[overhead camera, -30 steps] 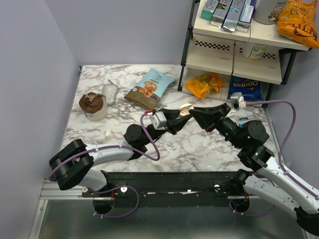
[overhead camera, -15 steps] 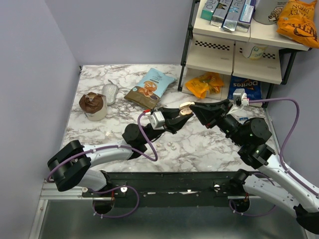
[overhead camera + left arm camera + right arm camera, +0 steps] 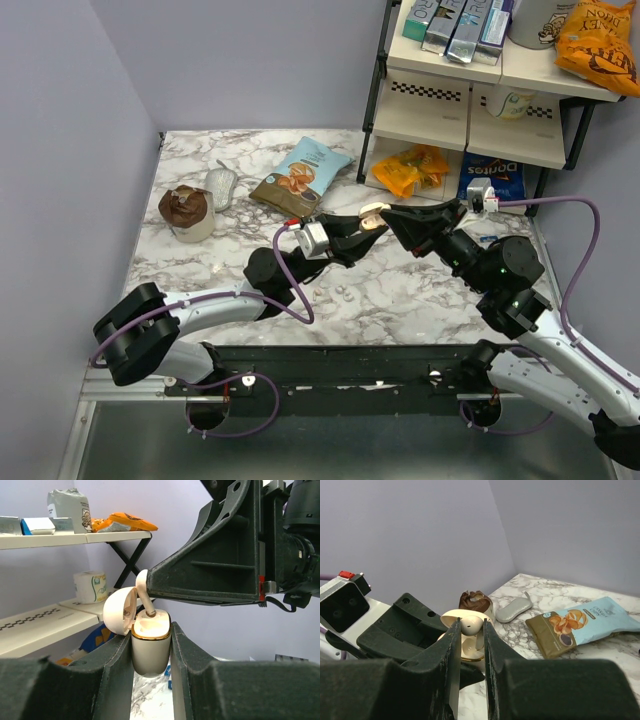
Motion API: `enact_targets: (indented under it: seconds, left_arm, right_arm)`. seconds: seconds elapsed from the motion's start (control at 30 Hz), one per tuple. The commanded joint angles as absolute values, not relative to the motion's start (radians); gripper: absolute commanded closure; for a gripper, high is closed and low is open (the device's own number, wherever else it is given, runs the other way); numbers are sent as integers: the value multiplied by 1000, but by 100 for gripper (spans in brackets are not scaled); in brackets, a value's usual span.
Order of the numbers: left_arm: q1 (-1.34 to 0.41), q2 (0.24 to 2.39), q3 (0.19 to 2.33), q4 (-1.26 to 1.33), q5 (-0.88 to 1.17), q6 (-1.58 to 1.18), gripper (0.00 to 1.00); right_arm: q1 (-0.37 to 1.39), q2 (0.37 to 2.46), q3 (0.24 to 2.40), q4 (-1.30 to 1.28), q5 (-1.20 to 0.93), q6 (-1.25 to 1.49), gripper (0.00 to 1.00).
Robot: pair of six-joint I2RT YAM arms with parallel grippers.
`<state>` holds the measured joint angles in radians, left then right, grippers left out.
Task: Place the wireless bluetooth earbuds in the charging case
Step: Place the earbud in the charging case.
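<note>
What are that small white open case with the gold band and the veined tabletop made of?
The small white clamshell case looks like smooth satin plastic, by its soft even sheen; its gold rim band shines like metal, perhaps only plating. The white grey-veined tabletop looks like polished marble, possibly printed laminate.

My left gripper point(image 3: 151, 642) clamps the charging case point(image 3: 150, 657) upright between its two fingers, dead centre. The lid point(image 3: 120, 614) is swung open toward ten o'clock of the case, and I can see its peach inside. An earbud point(image 3: 142, 582) stands at twelve o'clock over the case mouth, stem pointing down into it. Its head sits against the tip of the right gripper point(image 3: 152, 586), which reaches in from two o'clock. At nine o'clock I see shelves point(image 3: 45, 537), an orange bag point(image 3: 125, 522) on the top one.
</note>
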<state>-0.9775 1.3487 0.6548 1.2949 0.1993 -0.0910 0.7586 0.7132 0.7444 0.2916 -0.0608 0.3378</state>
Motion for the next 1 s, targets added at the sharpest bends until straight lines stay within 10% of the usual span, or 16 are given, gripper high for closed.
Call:
enact_targets:
  seconds: [0.0, 0.33, 0.97]
  left_arm:
    - [-983, 1324, 687, 1566, 238, -95, 100]
    - [-983, 1327, 698, 1562, 230, -91, 100]
    - [-983, 1333, 701, 1562, 226, -87, 100]
  right_arm:
    - [764, 713, 747, 301, -34, 318, 99]
    - [764, 723, 755, 281, -95, 292, 97]
    - [764, 701, 767, 236, -87, 282, 47]
